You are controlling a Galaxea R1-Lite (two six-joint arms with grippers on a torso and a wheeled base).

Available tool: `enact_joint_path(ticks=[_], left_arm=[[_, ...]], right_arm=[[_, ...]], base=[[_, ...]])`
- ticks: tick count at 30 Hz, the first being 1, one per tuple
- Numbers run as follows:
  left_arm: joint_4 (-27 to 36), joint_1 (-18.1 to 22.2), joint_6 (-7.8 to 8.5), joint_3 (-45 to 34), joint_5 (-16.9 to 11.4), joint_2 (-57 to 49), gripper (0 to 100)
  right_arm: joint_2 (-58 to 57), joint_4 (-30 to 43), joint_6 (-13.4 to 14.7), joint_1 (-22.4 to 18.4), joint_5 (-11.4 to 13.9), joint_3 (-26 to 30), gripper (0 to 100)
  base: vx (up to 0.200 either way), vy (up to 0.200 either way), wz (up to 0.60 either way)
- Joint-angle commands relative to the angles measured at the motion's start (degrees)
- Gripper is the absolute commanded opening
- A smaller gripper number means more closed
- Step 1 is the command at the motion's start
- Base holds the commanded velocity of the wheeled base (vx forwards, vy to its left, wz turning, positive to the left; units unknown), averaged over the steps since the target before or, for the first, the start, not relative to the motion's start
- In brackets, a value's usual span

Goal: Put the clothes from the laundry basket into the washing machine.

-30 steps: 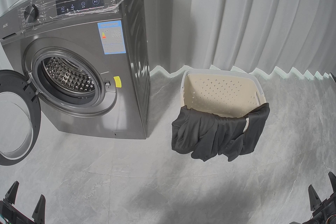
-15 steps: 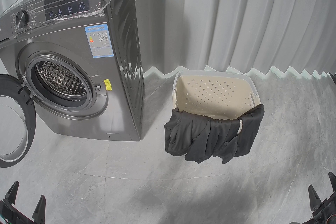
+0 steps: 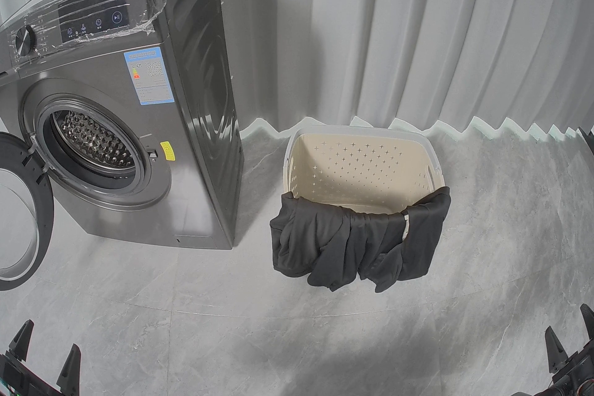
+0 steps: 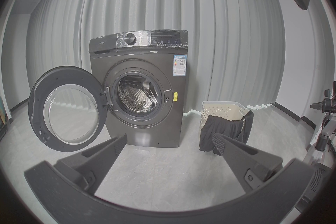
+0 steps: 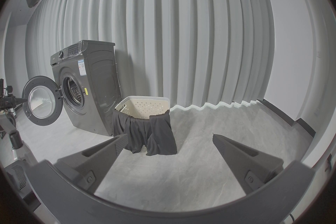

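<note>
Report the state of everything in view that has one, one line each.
washing machine door: swung wide open.
drum: looks empty.
laundry basket: upright beside the machine, with its inside wall bare.
dark clothes: draped over the basket's near rim, hanging down outside.
left gripper: fingers open, holding nothing.
right gripper: fingers open, holding nothing.

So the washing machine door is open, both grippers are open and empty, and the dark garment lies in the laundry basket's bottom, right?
Not quite: the head view shows the dark garment draped over the near rim of the laundry basket, hanging outside. The washing machine door is open; the left gripper and right gripper are open and empty.
</note>
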State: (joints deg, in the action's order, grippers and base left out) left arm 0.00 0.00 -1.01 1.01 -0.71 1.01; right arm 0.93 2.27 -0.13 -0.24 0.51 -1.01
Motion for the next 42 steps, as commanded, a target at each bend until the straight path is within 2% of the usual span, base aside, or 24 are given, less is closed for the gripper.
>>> enact_joint_path(ticks=[1, 7, 15, 24, 33, 42], left_arm=[[0.0, 0.0, -0.04, -0.9, 0.0, -0.9, 100], [0.0, 0.0, -0.13, -0.9, 0.0, -0.9, 100], [0.0, 0.0, -0.13, -0.9, 0.0, -0.9, 100], [0.0, 0.0, -0.22, -0.9, 0.0, -0.9, 100], [0.0, 0.0, -0.13, -0.9, 0.0, -0.9, 100], [0.0, 0.0, -0.13, -0.9, 0.0, -0.9, 100]], right_arm=[[-0.9, 0.0, 0.0, 0.0, 0.0, 0.2, 100], [-0.9, 0.0, 0.0, 0.0, 0.0, 0.2, 100], [-0.9, 0.0, 0.0, 0.0, 0.0, 0.2, 100], [-0.9, 0.0, 0.0, 0.0, 0.0, 0.2, 100], [-0.9, 0.0, 0.0, 0.0, 0.0, 0.2, 100], [-0.9, 0.0, 0.0, 0.0, 0.0, 0.2, 100]], base=[[0.0, 0.0, 0.0], [0.0, 0.0, 0.0], [0.2, 0.0, 0.0], [0.0, 0.0, 0.0], [0.0, -0.2, 0.0], [0.0, 0.0, 0.0]])
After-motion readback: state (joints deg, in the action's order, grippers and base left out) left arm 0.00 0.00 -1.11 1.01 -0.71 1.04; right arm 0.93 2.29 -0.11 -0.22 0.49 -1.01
